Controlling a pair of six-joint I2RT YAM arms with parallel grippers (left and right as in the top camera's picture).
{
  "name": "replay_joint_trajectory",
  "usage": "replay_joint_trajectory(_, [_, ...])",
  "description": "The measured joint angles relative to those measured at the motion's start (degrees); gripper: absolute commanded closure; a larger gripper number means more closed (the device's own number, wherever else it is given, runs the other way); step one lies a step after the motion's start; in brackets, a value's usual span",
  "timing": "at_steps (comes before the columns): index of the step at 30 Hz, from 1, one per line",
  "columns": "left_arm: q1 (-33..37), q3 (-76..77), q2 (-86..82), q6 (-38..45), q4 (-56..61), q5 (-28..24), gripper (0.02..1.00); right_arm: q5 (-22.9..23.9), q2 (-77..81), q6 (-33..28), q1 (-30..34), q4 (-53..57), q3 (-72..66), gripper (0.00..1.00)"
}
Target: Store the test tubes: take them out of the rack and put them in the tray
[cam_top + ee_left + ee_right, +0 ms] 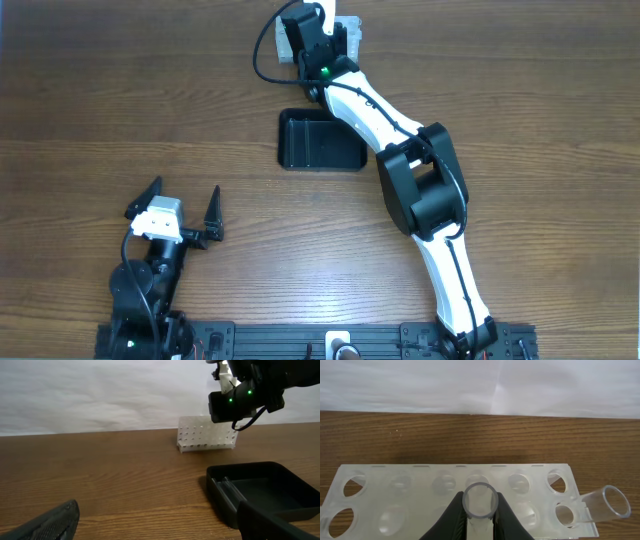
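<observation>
Test tube [480,502], clear and upright, sits clamped between the two fingers of my right gripper [480,510], which close on it just below its open rim; my fingers hide its lower end, so I cannot tell whether it is seated in the rack [420,491] or lifted off it. The single clear rack lies directly under the grip, with six holes along its far row, while part of the near row is covered by my fingers and cut off at the frame edge. A second test tube [602,505], one of at least three in view, leans sharply outward from a corner hole at one end of the rack. In the top view the one black tray [287,140] rests on the wooden table [100,100] just on my side of the rack, apart from it, and my right arm crosses over its corner. Pale streaks along the tray's inner wall are at least one more test tube lying there. My left gripper [185,187] is well apart from both, low near its own base, its two fingers spread wide and holding nothing. A white wall [470,385] closes off the table beyond the rack.
</observation>
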State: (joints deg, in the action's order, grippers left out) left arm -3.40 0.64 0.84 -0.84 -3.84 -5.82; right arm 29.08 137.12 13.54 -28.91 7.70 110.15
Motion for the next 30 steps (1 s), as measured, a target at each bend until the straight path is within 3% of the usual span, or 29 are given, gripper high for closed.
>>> replay_joint_trajectory(6, [0.0,0.0,0.0,0.0,0.02,0.0,0.018,0.0,-1.53,-0.28,0.0,2.19,0.0,0.897])
replay_joint_trajectory(14, [0.0,0.0,0.0,0.0,0.0,-0.02,0.018,-0.02,-16.72,-1.57,0.02,4.46,0.02,0.886])
replay_joint_trajectory(20, [0.0,0.0,0.0,0.0,0.0,-0.02,0.02,-0.24,-29.66,0.68,0.0,20.13,1.7,0.851])
replay_joint_trajectory(24, [0.0,0.0,0.0,-0.02,0.0,0.0,0.018,-6.95,-31.41,4.87,0.0,35.58,2.1,0.987])
replay_joint_trajectory(30, [0.0,0.0,0.0,0.0,0.02,0.0,0.018,-16.76,-27.06,10.12,0.13,39.98,-2.95,0.989])
